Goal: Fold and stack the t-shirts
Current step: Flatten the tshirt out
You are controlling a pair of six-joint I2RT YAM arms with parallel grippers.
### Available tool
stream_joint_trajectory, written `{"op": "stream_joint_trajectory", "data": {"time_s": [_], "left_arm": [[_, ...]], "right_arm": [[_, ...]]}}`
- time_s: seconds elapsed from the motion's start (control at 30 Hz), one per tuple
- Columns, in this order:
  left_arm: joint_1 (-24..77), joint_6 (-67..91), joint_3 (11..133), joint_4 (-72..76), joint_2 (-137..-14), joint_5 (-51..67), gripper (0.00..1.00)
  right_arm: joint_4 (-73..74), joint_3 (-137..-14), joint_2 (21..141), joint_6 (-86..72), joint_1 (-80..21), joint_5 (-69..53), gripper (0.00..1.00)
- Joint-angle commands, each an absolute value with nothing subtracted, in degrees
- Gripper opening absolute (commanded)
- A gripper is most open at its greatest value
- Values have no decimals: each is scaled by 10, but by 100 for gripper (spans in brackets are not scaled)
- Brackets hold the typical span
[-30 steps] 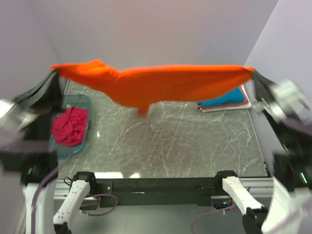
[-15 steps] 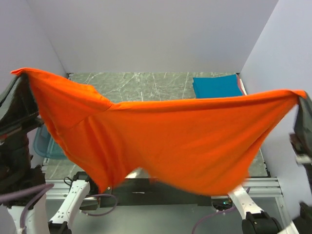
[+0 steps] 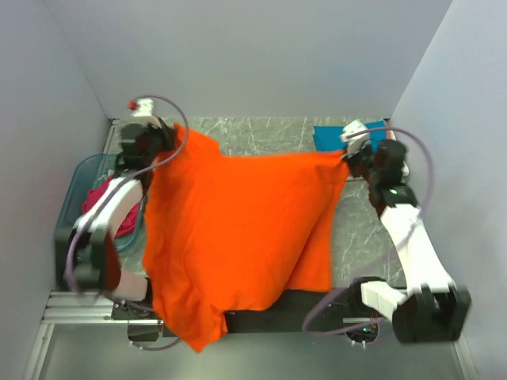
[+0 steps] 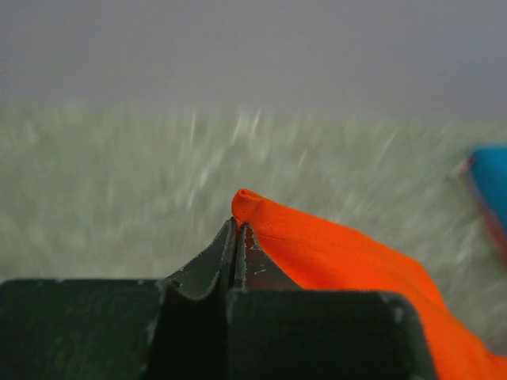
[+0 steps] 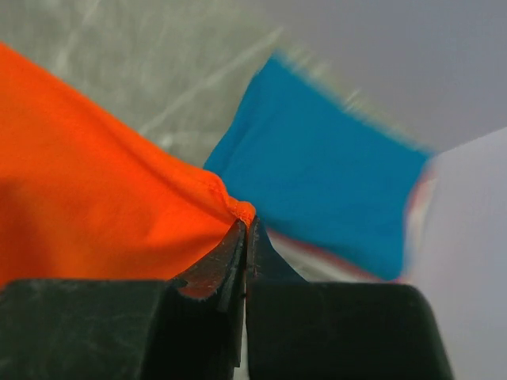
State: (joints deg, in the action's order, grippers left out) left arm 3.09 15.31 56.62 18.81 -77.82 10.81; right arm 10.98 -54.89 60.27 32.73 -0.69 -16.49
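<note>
Top view: the left hand (image 3: 169,139) and the right hand (image 3: 351,156) are both stretched out to the far part of the grey-green marbled worktop (image 3: 261,133). Each is clenched on one corner of the bright orange cloth t-shirt (image 3: 238,237). The upper hem of the shirt spans from hand to hand. From there the cloth spreads back towards the arm bases, covers the middle of the worktop, and ends in a point past the near edge. It hangs from the two hands, which are held well above the worktop.

Left wrist view: the two dark fingers (image 4: 207,267) are pressed together, and a rolled orange edge stands just above their tips. The rest of the cloth trails off to the right of this hand.

Right wrist view: the fingers (image 5: 212,273) are likewise shut, nipping a puckered orange corner. The cloth runs off to the left of this hand.

A folded teal blue t-shirt (image 3: 331,136) lies just beyond the right hand, on its outer side. A blurred reddish edge shows beneath it. A crumpled magenta t-shirt (image 3: 99,198) sits in the translucent blue plastic tub (image 3: 70,214), to the left of the left hand and nearer the bases.
</note>
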Motion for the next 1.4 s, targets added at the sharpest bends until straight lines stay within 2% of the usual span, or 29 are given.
{"op": "stream_joint_trajectory", "data": {"time_s": [0.0,0.17,0.3,0.8,0.93,1.1,1.37], "left_arm": [[35,142,611,179,-923,119,0],[37,152,778,63,-1118,86,0],[37,150,816,37,-1152,57,0],[26,120,831,35,-1122,-10,0],[25,107,783,92,-1076,-19,0],[24,87,780,99,-1049,-4,0],[23,63,767,126,-997,-13,0]], "right_arm": [[-43,-507,703,347,-3,-207,0],[-26,-599,877,311,-3,-209,0],[-14,-643,942,299,-3,-184,0],[54,-772,1016,294,-22,-162,0],[47,-758,1005,311,-44,-185,0],[56,-779,1016,300,-51,-186,0],[55,-757,966,324,-48,-221,0]]}}
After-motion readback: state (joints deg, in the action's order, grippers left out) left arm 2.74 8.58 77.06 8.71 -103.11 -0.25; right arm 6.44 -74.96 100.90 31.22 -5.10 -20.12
